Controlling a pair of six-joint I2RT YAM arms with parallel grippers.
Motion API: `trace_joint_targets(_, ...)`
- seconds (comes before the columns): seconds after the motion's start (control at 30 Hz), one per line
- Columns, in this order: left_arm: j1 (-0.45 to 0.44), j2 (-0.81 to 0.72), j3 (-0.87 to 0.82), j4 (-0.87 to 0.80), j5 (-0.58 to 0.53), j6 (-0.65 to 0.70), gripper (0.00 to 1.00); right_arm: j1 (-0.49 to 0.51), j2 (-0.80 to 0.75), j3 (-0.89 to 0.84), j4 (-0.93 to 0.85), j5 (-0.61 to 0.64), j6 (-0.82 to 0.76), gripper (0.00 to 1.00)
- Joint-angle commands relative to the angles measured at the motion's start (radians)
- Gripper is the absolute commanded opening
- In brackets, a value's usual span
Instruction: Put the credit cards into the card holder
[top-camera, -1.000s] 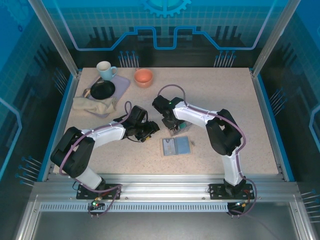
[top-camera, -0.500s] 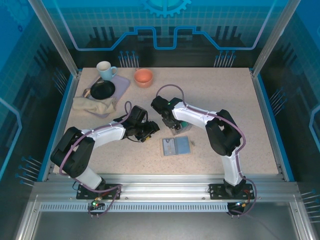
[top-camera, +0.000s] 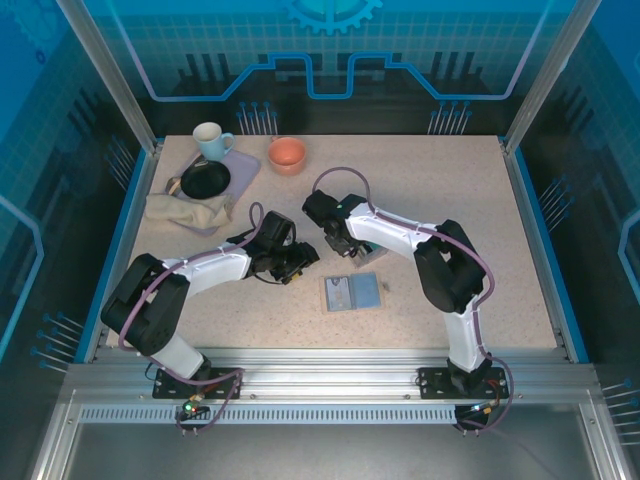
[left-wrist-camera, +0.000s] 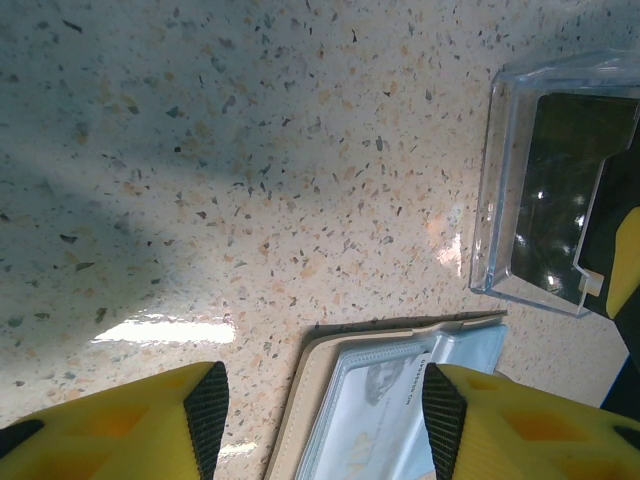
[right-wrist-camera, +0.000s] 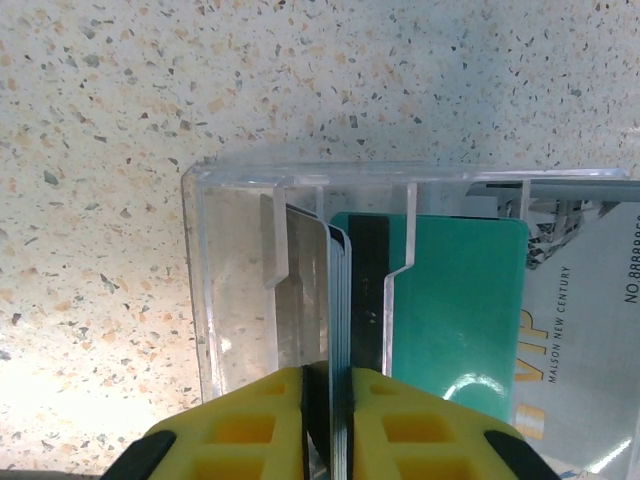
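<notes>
Mostly edge-on, credit cards (right-wrist-camera: 450, 300) disappear into the right claw (right-wrist-camera: 328, 378).

You have the beige folding card holder (top-camera: 352, 293) lying open on the speckled stone-look table (top-camera: 480, 220). Just behind it sits the clear plastic box (right-wrist-camera: 240, 280), with the teal plastic credit cards (right-wrist-camera: 460, 300) in it. Well behind the holder and to its left lie the beige cloth (top-camera: 185, 210) and black round plate (top-camera: 205, 180); behind those stand the white mug (top-camera: 210, 140) and, rightward, the orange bowl (top-camera: 287, 154).
</notes>
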Motion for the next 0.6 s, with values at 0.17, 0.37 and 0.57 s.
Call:
trace_joint_targets(0.17,0.007,-0.011,-0.001,-0.014,0.005,-0.002,0.57,0.001,-0.038,-0.006,-0.022,0.031,-0.005,0.17)
trace_joint_targets(0.37,0.007,-0.013,0.0,-0.017,0.004,-0.002,0.57,-0.019,-0.047,-0.017,-0.018,0.025,-0.005,0.18)
trace_joint_targets(0.57,0.007,-0.01,0.005,-0.019,0.006,0.0,0.57,-0.051,-0.056,-0.036,-0.007,0.0,-0.006,0.18)
